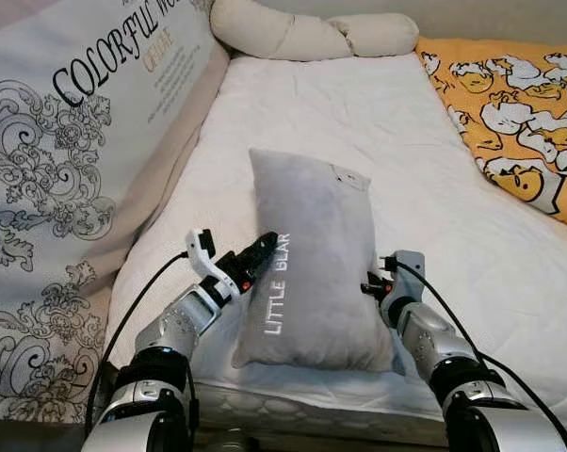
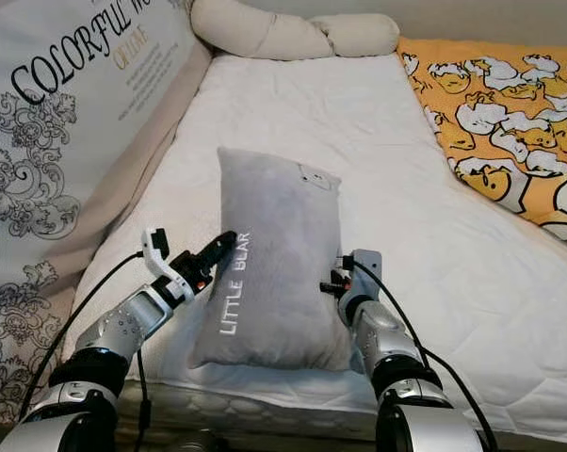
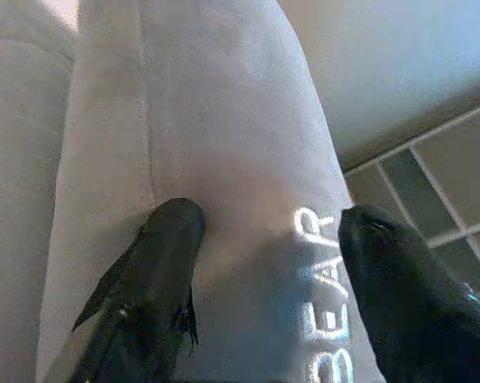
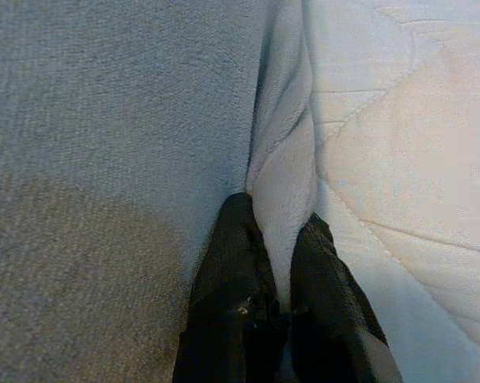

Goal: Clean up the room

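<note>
Pillow (image 1: 312,264) edge pinched by right gripper (image 4: 277,263); left gripper (image 3: 268,239) spread wide on it.

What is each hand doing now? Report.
Left hand: open, fingers on the grey pillow.
Right hand: closed, pinching the pillow's edge.

On the mattress (image 1: 453,179) lies one grey pillow (image 1: 312,264), with one long cream bolster (image 1: 312,33) at the mattress's far end, one printed cushion (image 1: 67,160) along its left edge, one duck-patterned blanket (image 1: 519,113) on its right side, and two grippers at its near edge.
</note>
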Controlling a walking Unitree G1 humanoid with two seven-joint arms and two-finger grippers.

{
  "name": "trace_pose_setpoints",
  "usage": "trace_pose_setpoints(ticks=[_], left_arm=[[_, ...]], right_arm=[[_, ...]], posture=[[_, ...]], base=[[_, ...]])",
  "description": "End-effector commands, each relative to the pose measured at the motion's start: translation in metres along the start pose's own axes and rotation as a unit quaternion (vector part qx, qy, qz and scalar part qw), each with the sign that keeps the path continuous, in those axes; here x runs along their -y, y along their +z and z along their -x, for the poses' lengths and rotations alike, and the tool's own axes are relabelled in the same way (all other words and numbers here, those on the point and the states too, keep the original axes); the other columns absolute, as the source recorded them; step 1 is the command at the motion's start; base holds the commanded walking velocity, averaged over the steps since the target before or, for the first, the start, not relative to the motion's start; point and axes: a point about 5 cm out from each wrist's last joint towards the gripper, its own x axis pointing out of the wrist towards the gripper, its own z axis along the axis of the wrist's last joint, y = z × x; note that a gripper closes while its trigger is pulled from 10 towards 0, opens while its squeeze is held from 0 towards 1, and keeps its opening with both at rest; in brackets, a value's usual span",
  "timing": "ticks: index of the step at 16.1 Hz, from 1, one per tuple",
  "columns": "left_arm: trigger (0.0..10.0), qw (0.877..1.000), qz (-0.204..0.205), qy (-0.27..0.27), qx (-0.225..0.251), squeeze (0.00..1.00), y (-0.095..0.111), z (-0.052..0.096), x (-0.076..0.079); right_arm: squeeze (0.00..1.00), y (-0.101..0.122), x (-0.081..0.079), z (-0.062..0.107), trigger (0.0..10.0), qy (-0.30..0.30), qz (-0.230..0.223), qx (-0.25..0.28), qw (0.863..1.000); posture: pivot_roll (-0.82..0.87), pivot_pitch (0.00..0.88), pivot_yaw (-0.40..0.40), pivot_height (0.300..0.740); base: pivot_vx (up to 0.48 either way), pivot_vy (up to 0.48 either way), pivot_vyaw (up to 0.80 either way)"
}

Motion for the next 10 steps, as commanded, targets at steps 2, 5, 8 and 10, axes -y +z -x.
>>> trace_pose_setpoints(ticks=[2,5,8,10], left_arm=[[10.0,0.998,-0.048,-0.005,-0.036,1.0,-0.003,-0.001,0.0],[10.0,0.997,-0.05,-0.023,-0.049,1.0,-0.009,-0.004,0.004],[10.0,0.989,-0.098,-0.04,-0.099,1.0,-0.028,-0.01,0.01],[10.0,0.982,-0.146,-0.022,-0.115,1.0,-0.032,-0.011,0.007]], right_arm=[[0.0,-0.014,0.001,0.002,0.0,-0.002,-0.003,-0.032,0.999],[0.0,-0.02,0.0,0.002,0.0,0.004,0.001,-0.044,0.999],[0.0,-0.011,-0.013,-0.002,0.0,0.026,0.01,-0.035,0.999],[0.0,-0.005,-0.021,-0.005,0.0,0.045,0.02,-0.026,0.998]], posture=[[0.03,0.0,0.082,0.74],[0.05,0.0,0.064,0.74],[0.04,0.0,0.068,0.74],[0.04,0.0,0.063,0.74]], base=[[0.0,0.0,0.0],[0.0,0.0,0.0],[0.0,0.0,0.0],[0.0,0.0,0.0]])
